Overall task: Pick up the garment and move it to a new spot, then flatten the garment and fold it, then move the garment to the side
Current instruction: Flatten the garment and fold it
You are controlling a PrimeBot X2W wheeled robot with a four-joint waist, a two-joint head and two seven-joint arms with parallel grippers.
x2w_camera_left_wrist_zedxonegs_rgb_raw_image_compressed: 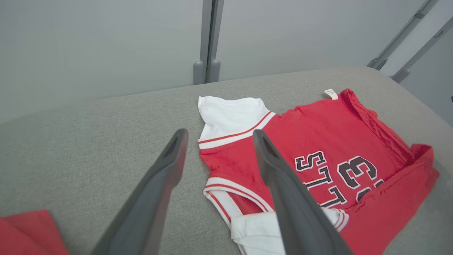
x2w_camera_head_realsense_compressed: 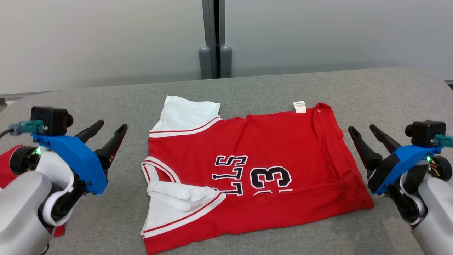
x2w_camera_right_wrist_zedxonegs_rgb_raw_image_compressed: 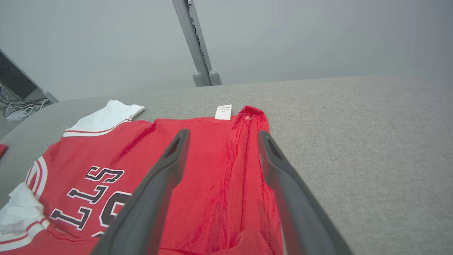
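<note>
Left claw (x2w_camera_head_realsense_compressed: 112, 124) is wide open and empty, held over bare grey table (x2w_camera_head_realsense_compressed: 247, 83) just left of the garment. Right claw (x2w_camera_head_realsense_compressed: 361, 127) is also wide and empty, just right of it. A strip of open table separates each claw from the nearest cloth edge, with more bare surface beyond, up to the rounded far edge.

Garment (x2w_camera_head_realsense_compressed: 265, 156) is a red jersey with white sleeves. It lies flat between the claws, sleeves to the left, near edge folded over the lettering, white label (x2w_camera_head_realsense_compressed: 299, 107) at the far edge. A separate red cloth (x2w_camera_head_realsense_compressed: 5, 166) lies far left, by the left arm.
</note>
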